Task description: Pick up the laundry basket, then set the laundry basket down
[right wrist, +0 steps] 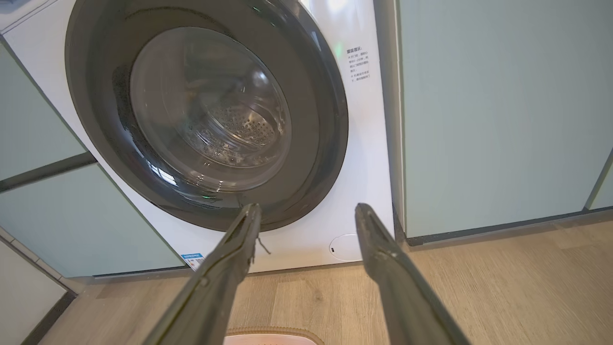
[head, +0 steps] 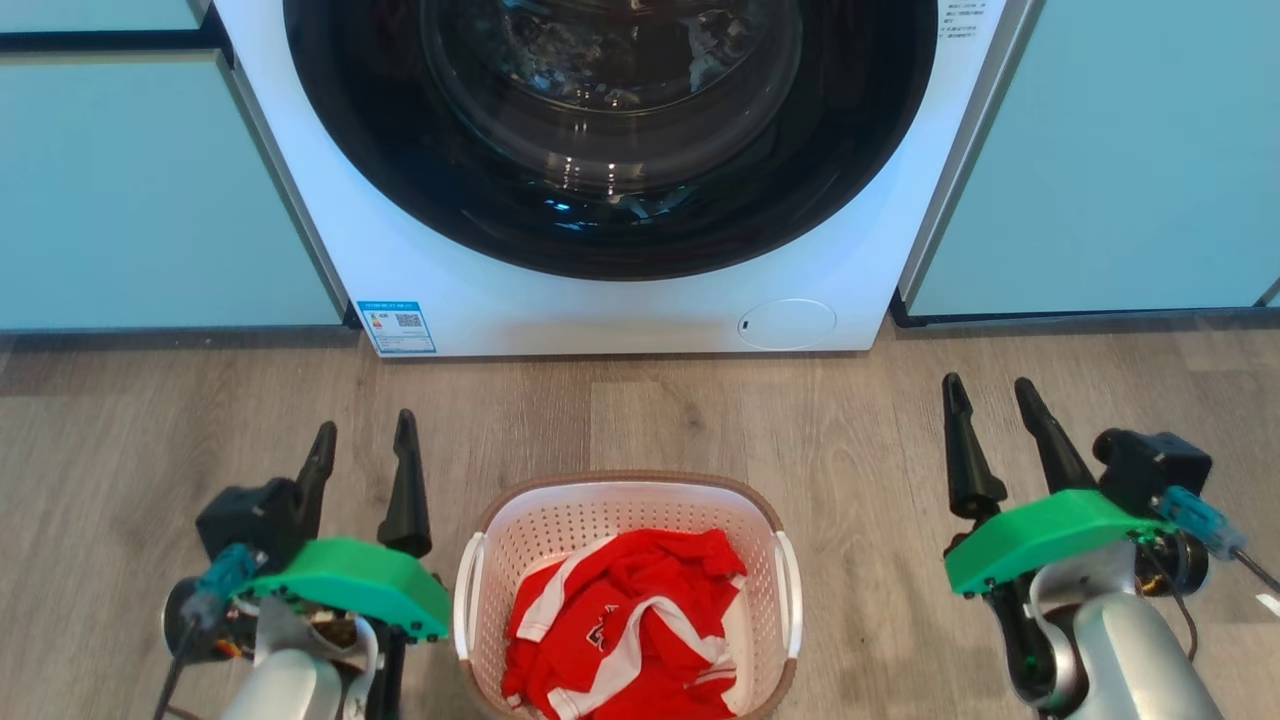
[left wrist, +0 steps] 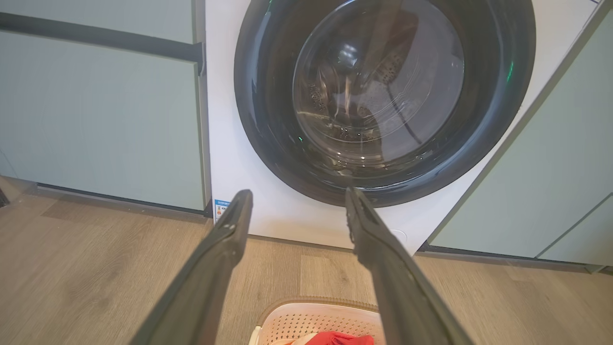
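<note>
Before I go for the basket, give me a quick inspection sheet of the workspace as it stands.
Surface: wood-look floor; the basket stands on it in front of the washer.
Job's things: laundry basket upright between the two grippers, not gripped; white side handles free.
Clutter: red and white garment bunched inside the basket.
Grippers: left gripper open, empty, close beside the basket; right gripper open, empty, farther off on the other side.
Cables: blue plug with a dark cable at the right wrist; left-wrist plug alike; both apart from the basket.
Surroundings: white washer with its door shut; pale green cabinets on either side.
</note>
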You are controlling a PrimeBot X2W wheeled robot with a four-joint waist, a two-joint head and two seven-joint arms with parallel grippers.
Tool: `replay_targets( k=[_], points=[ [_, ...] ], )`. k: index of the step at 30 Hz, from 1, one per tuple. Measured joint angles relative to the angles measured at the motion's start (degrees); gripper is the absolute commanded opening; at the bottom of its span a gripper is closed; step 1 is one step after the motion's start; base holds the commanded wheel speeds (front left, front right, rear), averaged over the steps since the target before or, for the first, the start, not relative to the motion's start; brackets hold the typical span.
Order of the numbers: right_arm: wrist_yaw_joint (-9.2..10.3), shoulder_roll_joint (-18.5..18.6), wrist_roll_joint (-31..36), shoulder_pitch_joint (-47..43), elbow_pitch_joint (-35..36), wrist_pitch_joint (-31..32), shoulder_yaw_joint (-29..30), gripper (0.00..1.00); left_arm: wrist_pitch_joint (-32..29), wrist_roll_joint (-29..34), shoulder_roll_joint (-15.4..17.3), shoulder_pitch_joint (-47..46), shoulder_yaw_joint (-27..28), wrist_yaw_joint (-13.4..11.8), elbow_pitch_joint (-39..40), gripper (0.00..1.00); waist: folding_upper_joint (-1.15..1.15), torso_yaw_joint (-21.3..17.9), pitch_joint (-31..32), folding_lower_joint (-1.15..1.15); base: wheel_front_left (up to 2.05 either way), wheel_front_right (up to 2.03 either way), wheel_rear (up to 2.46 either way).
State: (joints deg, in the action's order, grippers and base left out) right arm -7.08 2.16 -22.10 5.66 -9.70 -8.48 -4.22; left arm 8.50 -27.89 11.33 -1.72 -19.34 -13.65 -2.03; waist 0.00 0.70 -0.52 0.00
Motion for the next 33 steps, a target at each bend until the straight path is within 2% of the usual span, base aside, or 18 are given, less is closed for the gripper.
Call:
replay_targets(
  k=[9,15,19,22,25,26,29,33],
  points=[
    [0.00,0.04,3.93,0.79,4.70,-1.43,-0.32,1.00,1.29,6.38,0.12,-1.04,-0.26,0.22,5.22,1.00,0.00,-0.07,-0.23,0.00,0.00,0.00,0.00],
    [0.00,0.12,5.77,2.30,9.78,-2.42,-0.79,1.00,2.70,14.16,1.81,-2.09,-0.55,-5.06,10.99,1.00,0.00,-0.28,-0.50,0.00,0.00,0.00,0.00],
    [0.00,0.14,8.29,2.26,10.49,-3.25,-1.04,1.00,3.21,14.73,2.38,-1.98,-2.49,-5.95,11.61,1.00,0.00,-0.39,-0.47,0.00,0.00,0.00,0.00],
    [0.00,0.16,8.99,2.22,9.88,-3.83,-1.40,1.00,3.76,14.27,2.25,-1.81,-2.76,-4.20,10.24,1.00,0.00,-0.46,-0.36,0.00,0.00,0.00,0.00],
    [0.00,0.20,9.53,2.01,7.15,-4.13,-2.80,1.00,4.27,12.49,0.80,-1.38,-2.16,-0.54,7.72,1.00,0.00,-0.52,-0.13,0.00,0.00,0.00,0.00],
    [0.00,0.20,9.53,2.01,7.15,-4.13,-2.80,1.00,4.27,12.49,0.80,-1.38,-2.16,-0.54,7.72,1.00,0.00,-0.52,-0.13,0.00,0.00,0.00,0.00],
    [0.00,0.22,10.76,1.96,4.91,-4.76,-3.04,1.00,4.70,11.68,-1.20,0.34,-0.47,4.53,4.70,1.00,0.00,-0.65,0.10,0.00,0.00,0.00,0.00],
    [0.00,0.24,12.33,1.80,0.12,-5.25,-3.02,1.00,5.27,13.93,-3.43,2.25,3.36,8.94,2.36,1.00,0.00,-0.75,0.35,0.00,0.00,0.00,0.00]
  ],
)
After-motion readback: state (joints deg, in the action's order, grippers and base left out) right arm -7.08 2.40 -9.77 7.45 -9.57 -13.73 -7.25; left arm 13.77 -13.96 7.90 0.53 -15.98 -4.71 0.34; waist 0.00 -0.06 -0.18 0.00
